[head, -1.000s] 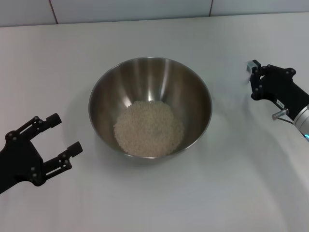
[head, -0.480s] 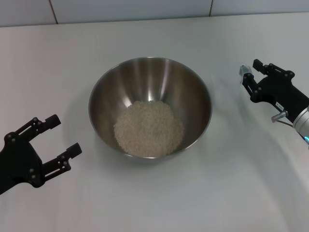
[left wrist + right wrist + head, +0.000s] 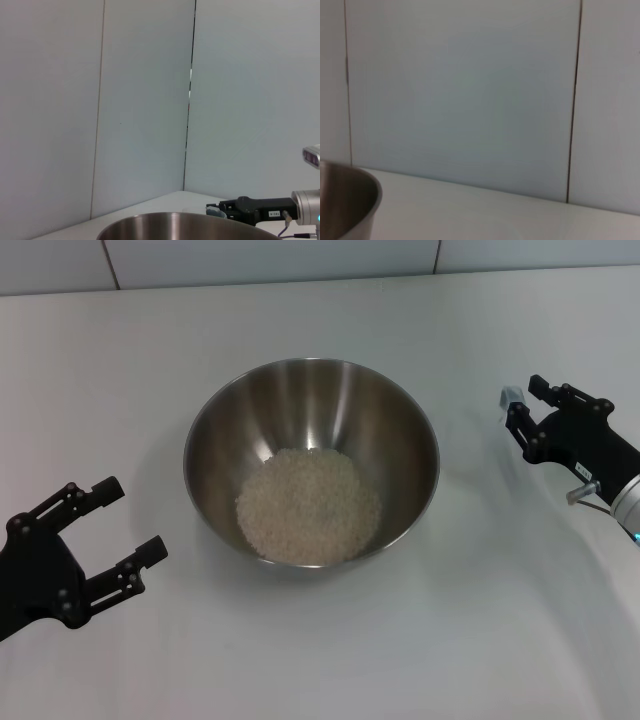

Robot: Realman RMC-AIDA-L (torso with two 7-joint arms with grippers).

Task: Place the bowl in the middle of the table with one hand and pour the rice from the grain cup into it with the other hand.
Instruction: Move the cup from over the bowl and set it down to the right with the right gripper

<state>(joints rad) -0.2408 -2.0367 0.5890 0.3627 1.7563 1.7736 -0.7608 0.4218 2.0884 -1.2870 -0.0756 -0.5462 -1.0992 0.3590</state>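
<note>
Steel bowl [image 3: 311,462], round and shiny, holds grainy rice [image 3: 308,505]; table [image 3: 300,660] matte.

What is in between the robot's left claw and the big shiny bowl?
Nothing visible. In the head view only bare white table lies between the open left gripper and the steel bowl, which already holds the rice. The right gripper is on the bowl's other side.

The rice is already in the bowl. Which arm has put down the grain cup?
Right, probably. The right pincer has let go of what looks like the grain cup, beside the bowl with rice. The left pincer is open and empty, on the bowl's other side.
</note>
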